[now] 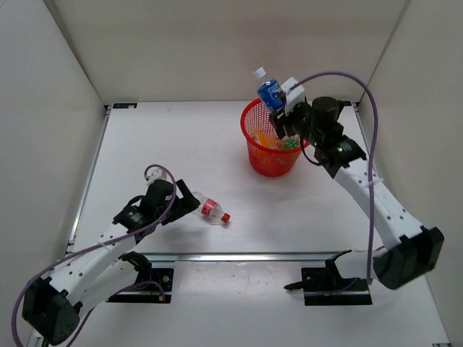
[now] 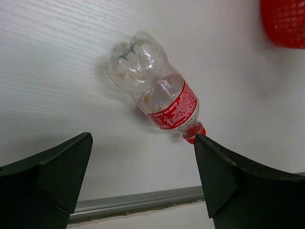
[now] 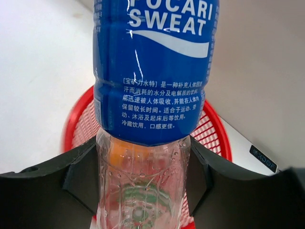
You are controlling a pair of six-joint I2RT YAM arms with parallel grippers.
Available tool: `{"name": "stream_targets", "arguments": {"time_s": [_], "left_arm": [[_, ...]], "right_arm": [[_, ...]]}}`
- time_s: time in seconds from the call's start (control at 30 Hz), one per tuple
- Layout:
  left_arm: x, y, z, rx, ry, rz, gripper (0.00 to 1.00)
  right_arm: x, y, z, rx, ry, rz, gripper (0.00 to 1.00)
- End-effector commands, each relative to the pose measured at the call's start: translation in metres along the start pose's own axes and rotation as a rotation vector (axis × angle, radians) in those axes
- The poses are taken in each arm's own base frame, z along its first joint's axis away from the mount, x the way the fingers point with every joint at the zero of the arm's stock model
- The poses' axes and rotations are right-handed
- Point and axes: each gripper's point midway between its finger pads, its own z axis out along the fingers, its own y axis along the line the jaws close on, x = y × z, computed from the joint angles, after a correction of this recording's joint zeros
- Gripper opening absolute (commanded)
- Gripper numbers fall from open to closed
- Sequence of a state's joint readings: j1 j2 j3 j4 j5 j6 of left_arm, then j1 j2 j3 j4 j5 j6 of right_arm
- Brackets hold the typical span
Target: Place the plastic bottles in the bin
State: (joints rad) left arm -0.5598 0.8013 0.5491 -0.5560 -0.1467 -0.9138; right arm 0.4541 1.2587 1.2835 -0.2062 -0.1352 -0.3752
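My right gripper [image 1: 283,110] is shut on the clear bottle with the blue label [image 1: 269,91] and holds it over the far rim of the red mesh bin [image 1: 255,155]. In the right wrist view both fingers clamp the bottle's clear lower body [image 3: 143,186] with the bin [image 3: 215,138] behind it. An orange bottle [image 1: 265,139] and a green one [image 1: 291,144] lie inside the bin. The clear bottle with red label and cap [image 1: 210,210] lies on its side on the table. My left gripper [image 1: 181,207] is open just left of it; its fingers are still above the table, not yet around the bottle [image 2: 159,95].
White walls enclose the table on three sides. A metal rail [image 1: 239,256] runs along the table's near edge, also seen in the left wrist view [image 2: 138,200]. The arm bases are bolted below the rail.
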Motion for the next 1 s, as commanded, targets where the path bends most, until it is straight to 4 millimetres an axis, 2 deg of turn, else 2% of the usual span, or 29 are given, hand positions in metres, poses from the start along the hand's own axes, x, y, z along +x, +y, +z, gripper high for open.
{"name": "stream_targets", "arguments": {"time_s": [0.0, 0.03, 0.07, 0.1, 0.13, 0.2, 0.27, 0.3, 0.33, 0.43, 0.53, 0.57, 0.6, 0.67, 0.7, 0.73, 0.8, 0.83, 0.9, 0.93, 0.97], "left_arm": [[0.014, -0.019, 0.013, 0.033, 0.05, -0.028, 0.99], [0.014, -0.023, 0.015, 0.044, 0.053, -0.034, 0.99], [0.019, -0.023, 0.021, 0.036, 0.076, -0.041, 0.98], [0.019, -0.027, 0.024, 0.043, 0.079, -0.042, 0.99], [0.015, -0.031, 0.025, 0.047, 0.064, -0.04, 0.99], [0.014, -0.032, 0.032, 0.026, 0.061, -0.035, 0.99], [0.01, -0.033, 0.036, 0.025, 0.064, -0.049, 0.99], [0.008, -0.041, 0.037, 0.055, 0.064, -0.055, 0.99], [0.007, -0.043, 0.038, 0.062, 0.062, -0.064, 0.99], [0.013, -0.04, 0.045, 0.044, 0.073, -0.061, 0.99], [0.016, -0.041, 0.053, 0.029, 0.087, -0.039, 0.99], [0.021, -0.038, 0.057, 0.014, 0.105, -0.022, 0.98], [0.012, -0.043, 0.059, 0.018, 0.091, -0.027, 0.99], [0.012, -0.038, 0.068, -0.033, 0.091, 0.01, 0.98], [0.006, -0.041, 0.068, -0.035, 0.077, 0.012, 0.98], [0.01, -0.04, 0.073, -0.048, 0.09, 0.034, 0.98], [0.008, -0.044, 0.079, -0.051, 0.082, 0.041, 0.99], [0.008, -0.046, 0.083, -0.051, 0.083, 0.05, 0.98], [0.014, -0.044, 0.093, -0.071, 0.108, 0.064, 0.99], [0.011, -0.044, 0.095, -0.082, 0.097, 0.072, 0.99], [0.015, -0.039, 0.101, -0.106, 0.106, 0.084, 0.98]], "right_arm": [[0.002, -0.028, 0.042, 0.028, -0.022, 0.08, 0.44], [-0.002, -0.039, 0.045, 0.051, -0.023, 0.087, 0.45], [0.007, -0.043, 0.055, 0.053, 0.012, 0.104, 0.44], [0.009, -0.055, 0.062, 0.088, 0.021, 0.134, 0.43], [0.025, -0.056, 0.07, 0.086, 0.066, 0.156, 0.45], [0.038, -0.059, 0.074, 0.103, 0.112, 0.208, 0.45], [0.05, -0.05, 0.075, 0.079, 0.145, 0.224, 0.48], [0.055, -0.046, 0.072, 0.079, 0.151, 0.235, 0.51], [0.057, -0.04, 0.069, 0.068, 0.152, 0.225, 0.59], [0.06, -0.037, 0.064, 0.073, 0.175, 0.265, 0.92], [0.062, -0.04, 0.062, 0.088, 0.185, 0.291, 0.99], [0.055, -0.043, 0.057, 0.109, 0.174, 0.29, 0.99], [0.055, -0.046, 0.054, 0.139, 0.18, 0.286, 0.99], [0.047, -0.049, 0.042, 0.166, 0.162, 0.281, 0.99], [0.035, -0.054, 0.032, 0.186, 0.131, 0.282, 0.99], [0.043, -0.052, 0.03, 0.187, 0.152, 0.286, 0.99], [0.031, -0.054, 0.006, 0.218, 0.128, 0.296, 0.99], [0.048, -0.051, -0.001, 0.237, 0.17, 0.298, 0.99], [0.046, -0.049, -0.027, 0.3, 0.157, 0.286, 1.0], [0.047, -0.048, -0.043, 0.349, 0.163, 0.254, 0.99], [0.058, -0.04, -0.048, 0.354, 0.192, 0.24, 1.0]]}}
